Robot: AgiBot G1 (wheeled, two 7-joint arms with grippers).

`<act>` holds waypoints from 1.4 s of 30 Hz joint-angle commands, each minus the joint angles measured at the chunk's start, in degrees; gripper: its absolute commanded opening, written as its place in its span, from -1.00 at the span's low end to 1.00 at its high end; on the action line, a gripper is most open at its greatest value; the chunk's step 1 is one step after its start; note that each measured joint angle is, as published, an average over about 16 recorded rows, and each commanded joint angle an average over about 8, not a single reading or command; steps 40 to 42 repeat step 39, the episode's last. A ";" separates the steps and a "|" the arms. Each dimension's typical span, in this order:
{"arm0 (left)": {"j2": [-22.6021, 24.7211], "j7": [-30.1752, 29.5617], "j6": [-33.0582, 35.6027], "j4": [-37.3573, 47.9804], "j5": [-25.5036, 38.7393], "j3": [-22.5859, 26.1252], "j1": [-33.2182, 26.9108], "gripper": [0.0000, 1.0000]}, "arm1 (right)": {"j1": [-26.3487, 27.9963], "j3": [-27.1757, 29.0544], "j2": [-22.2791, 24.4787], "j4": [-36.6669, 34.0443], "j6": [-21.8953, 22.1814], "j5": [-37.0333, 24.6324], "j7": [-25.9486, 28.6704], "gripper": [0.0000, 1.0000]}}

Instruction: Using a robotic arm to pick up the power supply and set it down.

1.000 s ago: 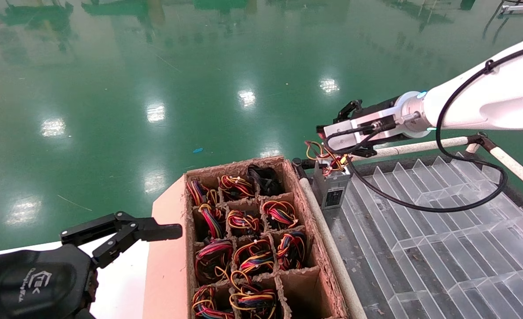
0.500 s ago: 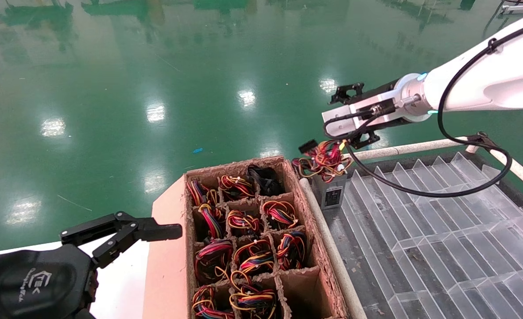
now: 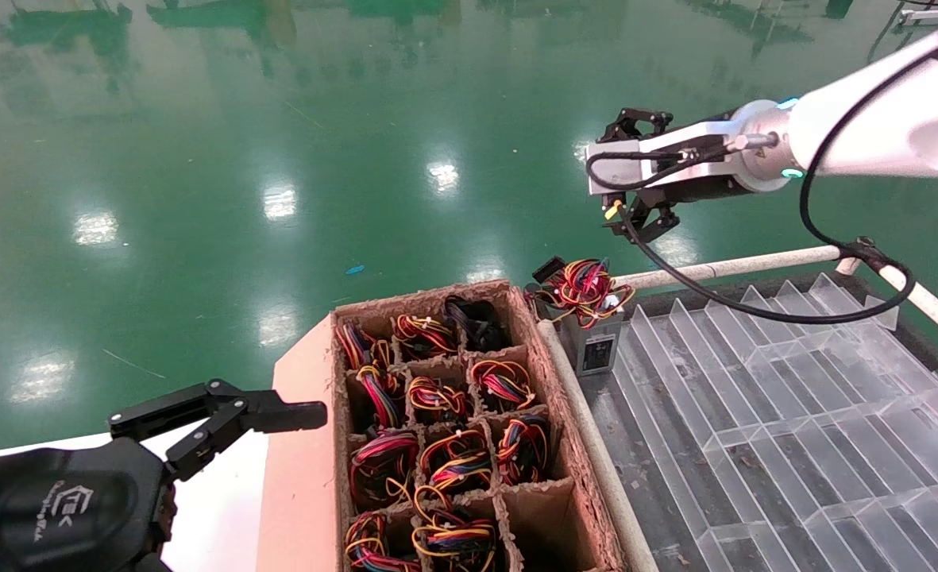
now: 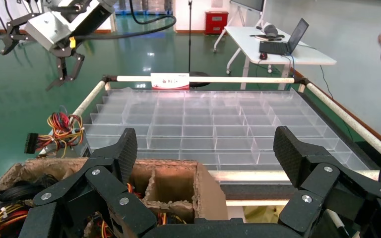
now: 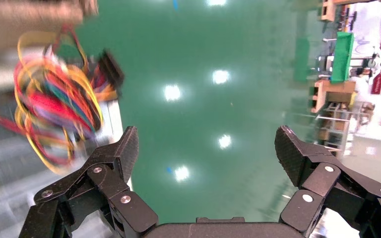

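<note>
The power supply [image 3: 598, 349] is a small grey box with a label on its face. It stands upright in the far left corner of the clear tray [image 3: 794, 445], with its bundle of red, yellow and black wires [image 3: 588, 284] resting on top. My right gripper [image 3: 631, 175] hangs open above it, clear of the wires, on the white robotic arm [image 3: 874, 135]. In the right wrist view the open gripper [image 5: 207, 144] holds nothing and the wire bundle [image 5: 54, 104] lies off to one side. My left gripper [image 3: 262, 417] is parked open at the lower left, beside the cardboard box.
A cardboard box [image 3: 568, 445] with divider cells holds several more wire bundles, just left of the tray. A white pipe rail [image 3: 739, 266] frames the tray's far edge. Green floor lies beyond. The left wrist view looks over the clear tray [image 4: 203, 119] and its compartments.
My right gripper has let go of the wires, opened and risen well above the power supply. The wire bundle has settled onto the box. The left arm has not moved.
</note>
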 commanded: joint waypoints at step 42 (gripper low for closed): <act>-0.02 0.04 -0.01 0.03 -0.04 0.07 -0.03 1.00 | -36.45 24.83 25.11 41.39 -21.95 34.13 28.63 1.00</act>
